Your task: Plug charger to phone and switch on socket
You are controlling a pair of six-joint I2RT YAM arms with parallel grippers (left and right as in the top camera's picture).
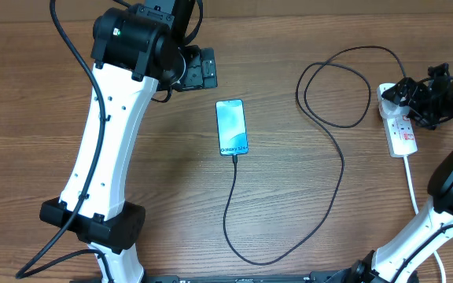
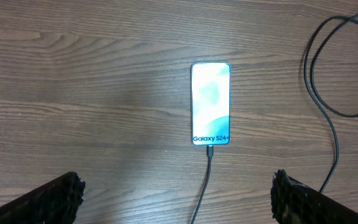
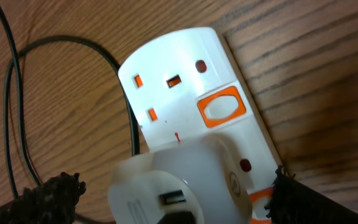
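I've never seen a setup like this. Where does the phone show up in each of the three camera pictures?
Overhead: the phone lies mid-table, screen lit, between the two arms.
Left wrist: just right of centre.
Right wrist: not in it; the white power strip fills that view.
Shared landmark: the black charger cable, seen in all three views.

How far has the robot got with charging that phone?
Done, it seems: the black charger cable has its tip in the phone's lower edge, and a white adapter sits in the power strip. In hand: the open right gripper hovers over the strip, gripping nothing. Left: pressing the orange switch; whether it is already on, I cannot tell.
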